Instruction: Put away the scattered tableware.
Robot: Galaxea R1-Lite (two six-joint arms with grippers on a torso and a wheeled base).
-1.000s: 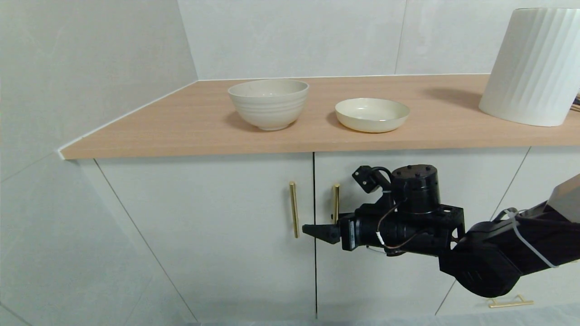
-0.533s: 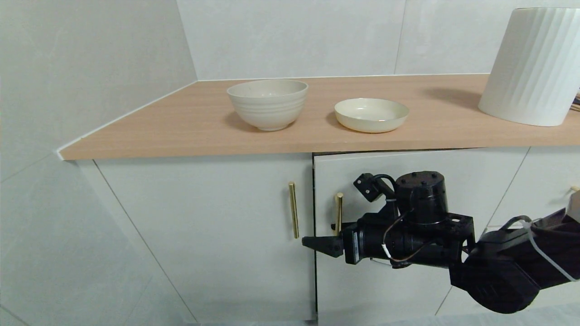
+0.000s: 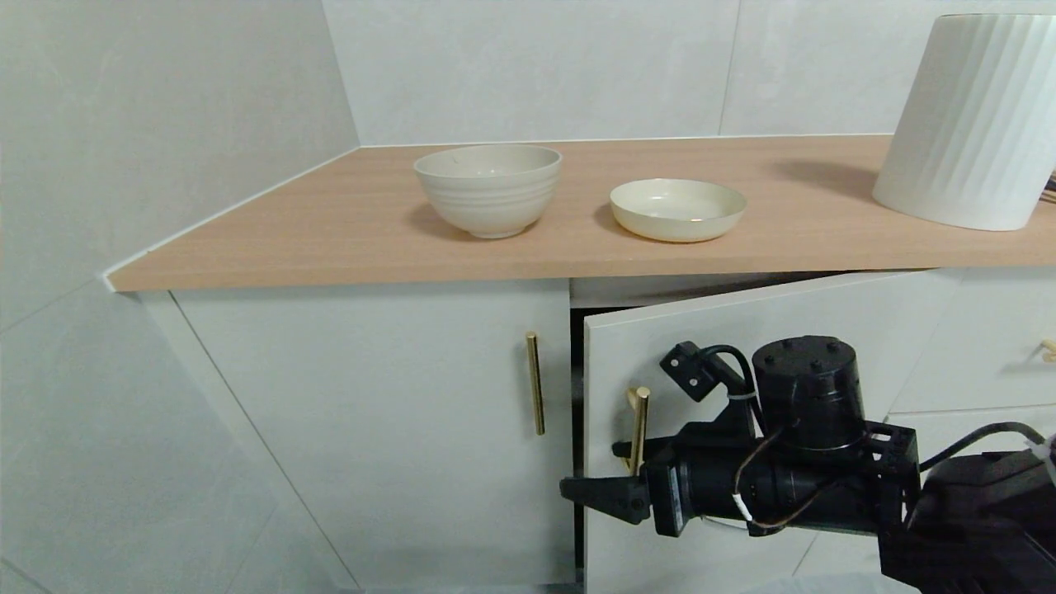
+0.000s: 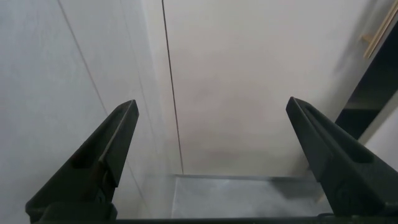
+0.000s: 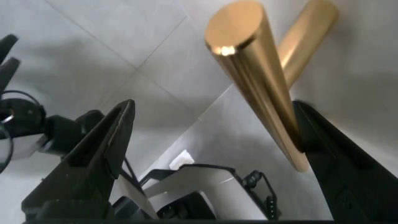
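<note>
The right gripper (image 3: 592, 470) has its jaws apart, hooked around the gold handle (image 3: 637, 421) of the right cabinet door (image 3: 742, 322), not clamped on it. The door stands partly ajar. The left gripper (image 4: 211, 106) hangs wide apart in front of the cabinet, holding nothing. Up on the countertop (image 3: 330, 231), the bowl (image 3: 488, 188) and the shallow dish (image 3: 677, 209) sit side by side near the front edge, not touching. I'd say it's at the cupboard-opening step. Next, the door needs pulling wider without the handle slipping free.
</note>
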